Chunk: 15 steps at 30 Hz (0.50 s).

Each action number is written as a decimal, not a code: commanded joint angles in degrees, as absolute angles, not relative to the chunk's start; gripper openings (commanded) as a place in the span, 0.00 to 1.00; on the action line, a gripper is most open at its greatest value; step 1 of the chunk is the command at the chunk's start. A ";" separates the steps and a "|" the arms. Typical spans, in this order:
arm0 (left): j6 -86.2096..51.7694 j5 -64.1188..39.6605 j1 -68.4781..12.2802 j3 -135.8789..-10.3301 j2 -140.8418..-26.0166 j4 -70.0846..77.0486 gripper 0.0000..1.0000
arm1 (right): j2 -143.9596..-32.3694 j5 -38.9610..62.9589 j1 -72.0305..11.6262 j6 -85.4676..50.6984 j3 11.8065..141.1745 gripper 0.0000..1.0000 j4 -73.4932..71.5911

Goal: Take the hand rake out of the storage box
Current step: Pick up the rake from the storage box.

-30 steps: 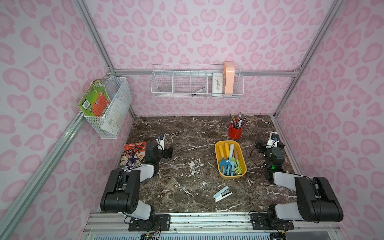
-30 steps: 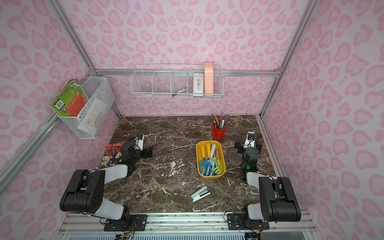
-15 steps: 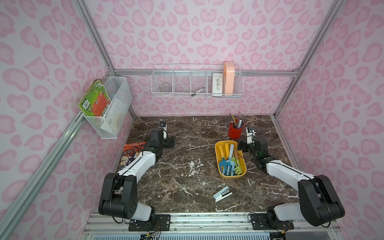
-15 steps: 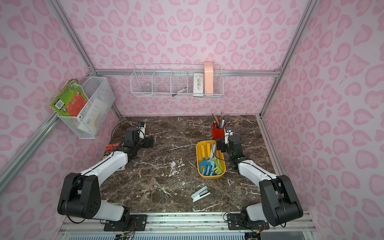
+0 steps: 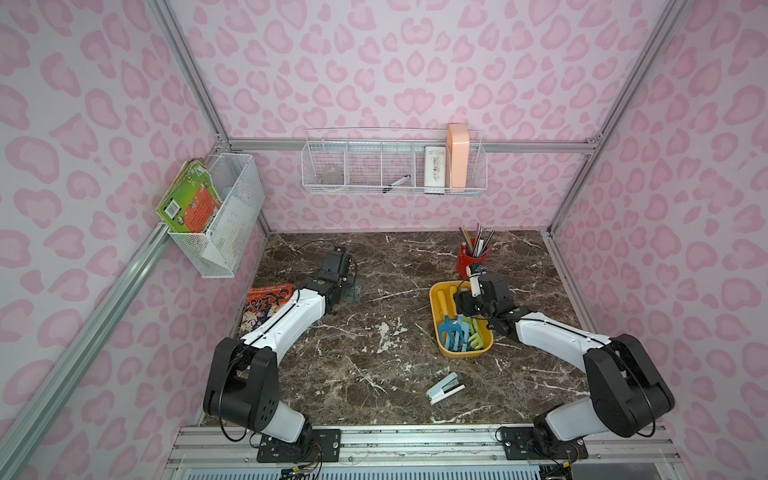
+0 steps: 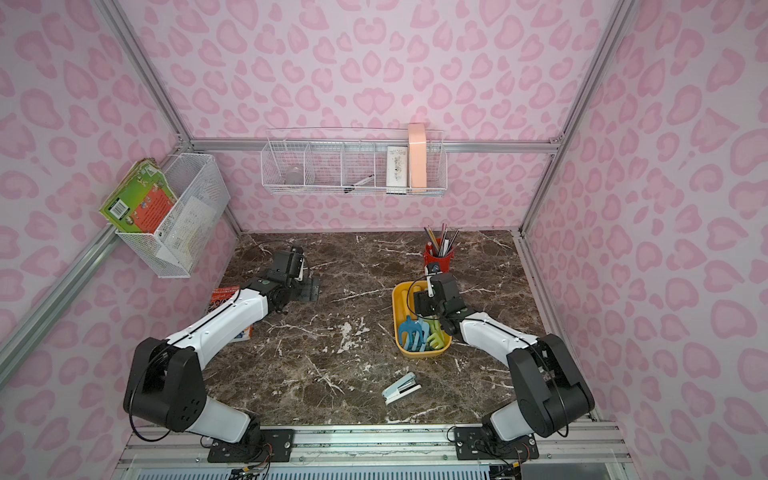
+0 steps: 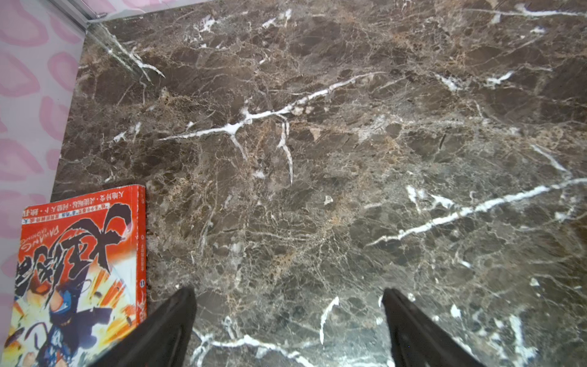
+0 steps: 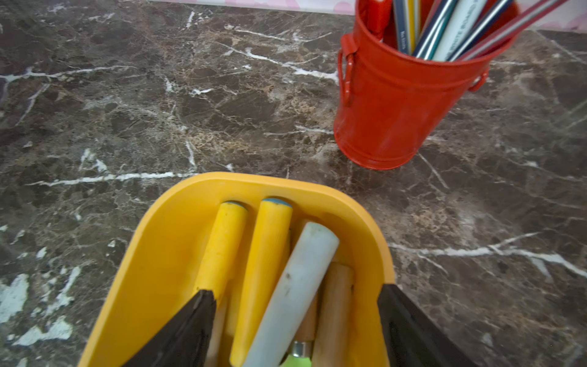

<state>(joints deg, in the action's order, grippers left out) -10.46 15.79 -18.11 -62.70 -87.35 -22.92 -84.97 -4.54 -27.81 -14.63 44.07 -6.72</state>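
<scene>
Jaws apart, the right end effector (image 8: 295, 292) hovers over the handles (image 8: 263, 254) in the yellow storage box (image 5: 461, 353), where the blue-tined hand rake (image 5: 450, 330) lies ungrasped; next, it likely must single out that rake's handle and close, while the left end effector (image 7: 286, 292), likewise spread, hangs over bare desk (image 7: 317, 159).

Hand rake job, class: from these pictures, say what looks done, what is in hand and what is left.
Done: only the approach; the right gripper hangs open above the handles in the yellow storage box. In hand: nothing gripped; the blue hand rake lies in the box among other tools. Left: closing on its handle, lifting it out. The left gripper is open over bare marble table.
</scene>
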 commanded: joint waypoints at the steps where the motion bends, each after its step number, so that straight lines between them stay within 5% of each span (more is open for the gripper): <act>1: -13.48 17.14 -19.73 -63.28 -87.81 -28.61 0.96 | -85.42 -3.65 -29.94 -17.34 45.95 0.79 -3.88; 15: -17.16 17.75 -22.18 -64.51 -88.90 -31.73 0.95 | -92.72 -0.02 -32.87 -19.89 51.74 0.47 1.12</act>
<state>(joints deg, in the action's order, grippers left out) -16.43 17.23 -22.24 -63.92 -89.03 -30.52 -92.07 -1.06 -32.77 -19.25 50.98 -0.36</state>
